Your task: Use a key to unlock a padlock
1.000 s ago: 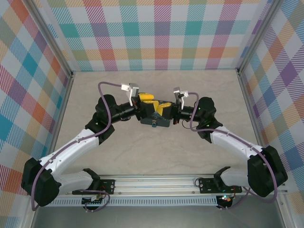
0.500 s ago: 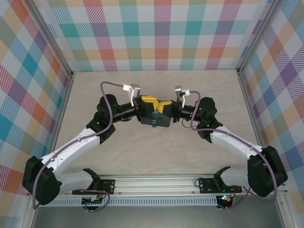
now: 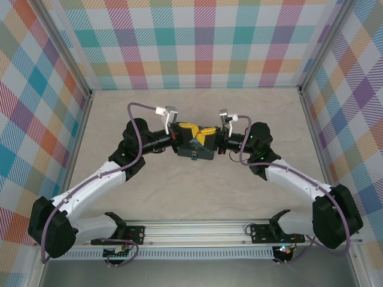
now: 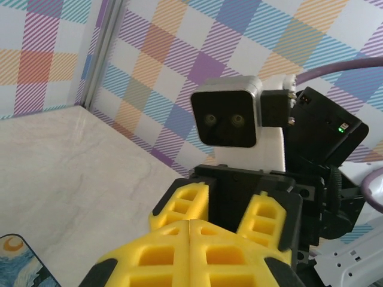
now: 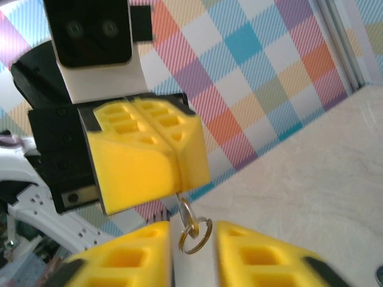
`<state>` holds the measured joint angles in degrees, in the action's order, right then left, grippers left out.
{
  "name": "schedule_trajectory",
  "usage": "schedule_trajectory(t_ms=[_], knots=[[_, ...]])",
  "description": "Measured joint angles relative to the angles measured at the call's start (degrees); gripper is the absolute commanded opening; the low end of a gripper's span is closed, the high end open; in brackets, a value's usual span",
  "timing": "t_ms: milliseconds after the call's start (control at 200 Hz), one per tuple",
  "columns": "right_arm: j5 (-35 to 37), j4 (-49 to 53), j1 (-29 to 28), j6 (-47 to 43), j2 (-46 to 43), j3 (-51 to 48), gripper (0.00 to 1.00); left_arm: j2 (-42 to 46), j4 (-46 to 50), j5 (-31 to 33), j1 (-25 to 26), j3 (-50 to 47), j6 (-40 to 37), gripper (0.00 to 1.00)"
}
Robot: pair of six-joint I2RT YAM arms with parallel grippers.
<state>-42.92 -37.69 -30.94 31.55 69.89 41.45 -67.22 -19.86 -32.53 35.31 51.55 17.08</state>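
In the right wrist view, my left gripper (image 5: 179,179) is shut on the key (image 5: 181,201). Only a thin metal sliver pokes out below its yellow fingertips, with a small key ring (image 5: 197,234) dangling from it. The right gripper (image 5: 192,242) is open just below, its fingers on either side of the ring without touching it. From above, the left gripper (image 3: 191,132) and right gripper (image 3: 204,137) meet tip to tip over the dark blue tin (image 3: 202,154). The left wrist view has the left gripper (image 4: 190,223) pressed shut and the right gripper (image 4: 230,200) spread behind it. The padlock is visible from above on the front of the tin.
A corner of the starry-painted tin (image 4: 17,264) lies on the marble tabletop (image 3: 191,191) under the grippers. Checked walls (image 3: 191,42) close in the back and both sides. A metal rail (image 3: 197,230) runs along the near edge between the arm bases.
My left gripper has closed onto the key. The right gripper, shut before, has opened and let go of it. Both arms stayed nearly in place.
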Motion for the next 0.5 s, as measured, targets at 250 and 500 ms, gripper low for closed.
schedule_trajectory(t_ms=[250,500], knots=[[-4.26,9.03,0.59,-11.41,-5.38,0.02,0.62,1.2,5.49,-0.9,0.0,2.43,-2.84,0.0],[-7.41,10.38,0.59,-16.17,-3.32,2.21,0.61,1.36,9.42,-3.37,0.0,4.92,-5.14,0.0]])
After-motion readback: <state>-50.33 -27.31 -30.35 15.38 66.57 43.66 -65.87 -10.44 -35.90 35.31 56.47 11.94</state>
